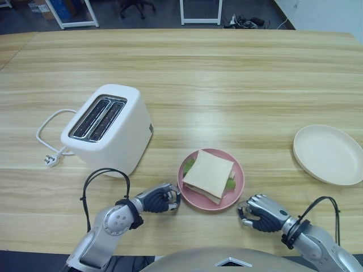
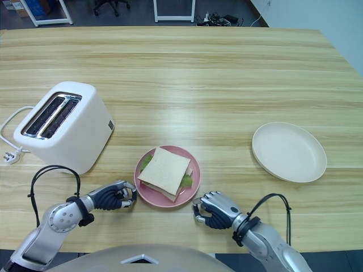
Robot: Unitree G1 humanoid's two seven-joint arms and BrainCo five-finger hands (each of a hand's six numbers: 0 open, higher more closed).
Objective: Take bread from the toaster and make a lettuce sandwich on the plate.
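Note:
A white toaster point(image 1: 108, 129) stands at the left of the table, its two slots dark, with no bread showing above them. On the pink plate point(image 1: 237, 184) near the front edge lies a sandwich point(image 1: 208, 177): a bread slice on top, green lettuce point(image 1: 188, 166) peeking out at its sides, another slice beneath. My left hand point(image 1: 159, 199) moves low over the table just left of the plate's rim, fingers curled, holding nothing. My right hand point(image 1: 261, 213) is just right of the plate, fingers curled too and empty.
A cream plate point(image 1: 328, 154) with nothing on it lies at the right edge of the table. The toaster's white cord and plug point(image 1: 51, 160) trail off to the left. Behind the sandwich stretches a wide bare wooden tabletop point(image 1: 227, 79).

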